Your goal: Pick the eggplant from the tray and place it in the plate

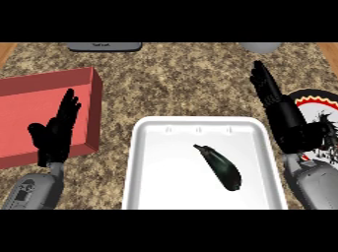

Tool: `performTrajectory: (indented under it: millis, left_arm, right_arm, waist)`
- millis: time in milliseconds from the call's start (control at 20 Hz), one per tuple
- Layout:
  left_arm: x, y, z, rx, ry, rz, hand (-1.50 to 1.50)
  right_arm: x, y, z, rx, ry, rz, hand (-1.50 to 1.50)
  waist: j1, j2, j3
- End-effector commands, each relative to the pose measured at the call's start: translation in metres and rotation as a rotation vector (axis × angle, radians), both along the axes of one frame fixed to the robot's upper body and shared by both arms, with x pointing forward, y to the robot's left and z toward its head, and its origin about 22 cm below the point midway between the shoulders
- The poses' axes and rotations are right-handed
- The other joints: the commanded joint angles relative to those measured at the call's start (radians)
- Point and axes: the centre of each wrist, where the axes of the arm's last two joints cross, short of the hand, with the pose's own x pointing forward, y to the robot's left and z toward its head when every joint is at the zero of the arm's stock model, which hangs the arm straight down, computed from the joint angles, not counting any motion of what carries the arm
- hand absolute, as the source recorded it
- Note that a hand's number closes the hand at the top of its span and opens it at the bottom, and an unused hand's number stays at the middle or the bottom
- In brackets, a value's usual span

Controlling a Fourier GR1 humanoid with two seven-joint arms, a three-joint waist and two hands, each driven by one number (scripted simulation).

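On the speckled worktop [179,83] sits a white tray [151,167], and the dark eggplant [221,168] lies inside it, a bit right of the middle, slanting from upper left to lower right with its thin stem end at the top. Nothing else is in the tray, and no robot hand touches the eggplant. To the left is a red box [26,98] with low walls; its right wall stands near the tray's left edge, with a strip of worktop between them. The left robot hand [55,133] shows over the red box's right side, fingers straight and pointing up, holding nothing. The right robot hand [277,106] shows just past the tray's right edge, fingers also straight and together, pointing up, holding nothing. Behind it is the plate [324,101], white with a red and black rim and dark squiggles on it. The right forearm covers the plate's left part, and the view's right edge cuts off the rest. At the top edge, a grey flat thing [104,46] and a grey round thing [260,47] are cut off, so it is hard to say what they are. Open worktop lies above the tray. Wood strips show at the far left and right corners.
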Motion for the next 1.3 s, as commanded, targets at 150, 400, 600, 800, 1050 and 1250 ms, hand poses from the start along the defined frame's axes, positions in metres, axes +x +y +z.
performTrajectory:
  millis: [150,400,600,800,1050,1250]
  left_arm:
    - [-0.003,-0.007,-0.003,0.031,0.073,-0.038,0.0]
    - [-0.012,-0.016,-0.015,0.013,0.179,-0.066,0.0]
    - [-0.031,-0.007,-0.019,0.013,0.215,-0.027,0.0]
    - [-0.025,-0.02,-0.005,0.001,0.204,-0.046,0.0]
    - [-0.022,-0.012,0.003,0.012,0.23,-0.03,0.0]
    - [-0.034,-0.017,-0.005,0.029,0.22,-0.026,0.0]
  right_arm:
    - [0.001,0.051,-0.007,0.139,0.266,0.542,1.5]
    - [0.008,0.033,0.056,-0.613,-0.154,0.689,1.5]
    - [-0.004,-0.009,-0.057,-0.182,0.109,0.607,1.5]
    - [-0.011,-0.014,-0.089,0.212,0.234,0.716,-1.5]
    - [0.025,-0.046,-0.066,-0.081,0.195,1.014,-1.5]
    - [0.043,-0.029,-0.034,-0.406,0.039,1.026,-1.5]
  waist:
    - [0.065,0.031,-0.003]
    - [0.074,0.001,-0.009]
    - [0.039,0.028,-0.001]
    - [0.036,0.03,0.0]
    - [0.03,0.021,-0.004]
    - [0.034,0.017,-0.004]
